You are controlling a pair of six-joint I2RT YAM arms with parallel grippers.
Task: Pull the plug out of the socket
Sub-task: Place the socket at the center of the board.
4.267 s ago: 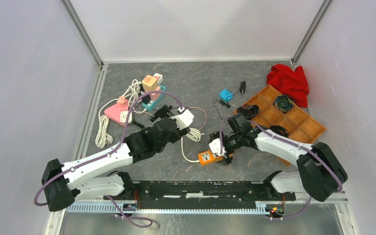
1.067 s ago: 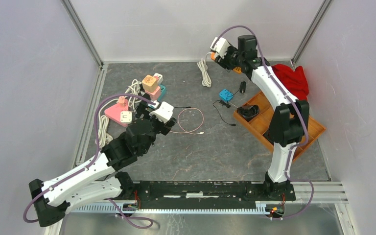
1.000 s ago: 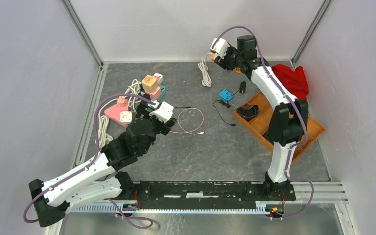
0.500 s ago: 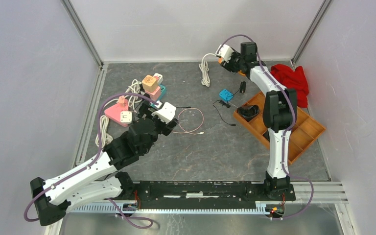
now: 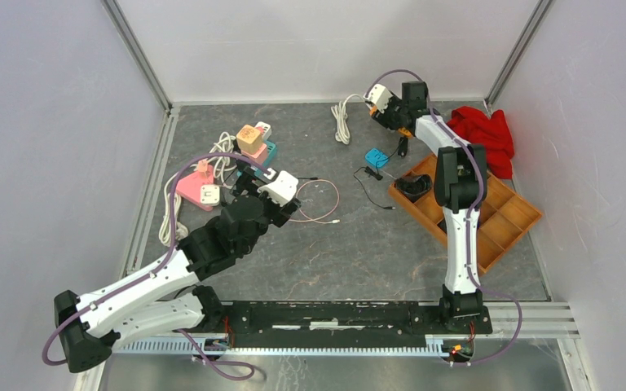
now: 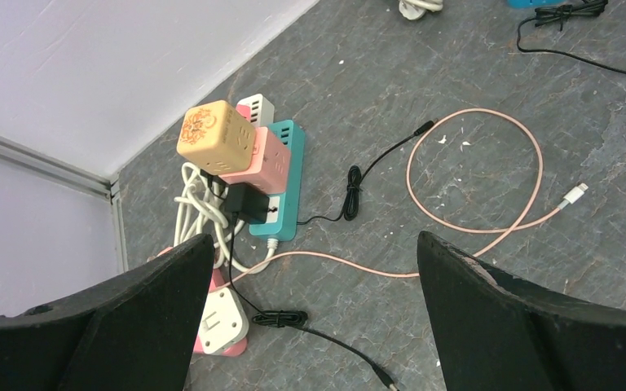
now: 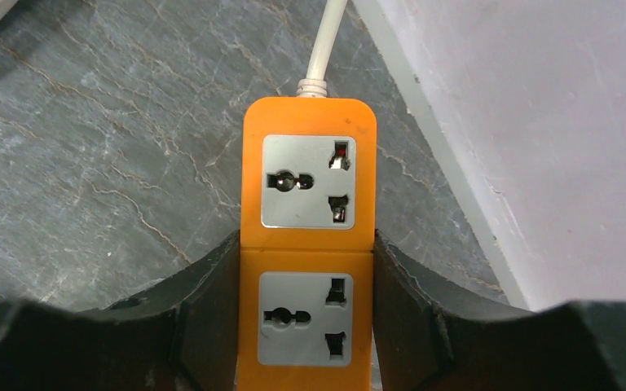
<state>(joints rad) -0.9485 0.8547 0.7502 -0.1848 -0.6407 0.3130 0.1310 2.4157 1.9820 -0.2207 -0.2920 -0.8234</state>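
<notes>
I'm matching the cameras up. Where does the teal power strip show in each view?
Top external: teal power strip, left of centre, toward the back.
Left wrist: teal power strip, left of centre.
Right wrist: not in it.
Shared landmark: pink cable loop, lying to the right of the strip in both.

1. Left arm [image 5: 143, 281]: white link shells, black joint housings.
2. Right arm [image 5: 465, 244]: same finish (white shells, black joints).
3. Cable [image 5: 393, 72]: one lilac lead routed externally along each arm.
4. Base rail [image 5: 334, 314]: black, shared by both arms.
</notes>
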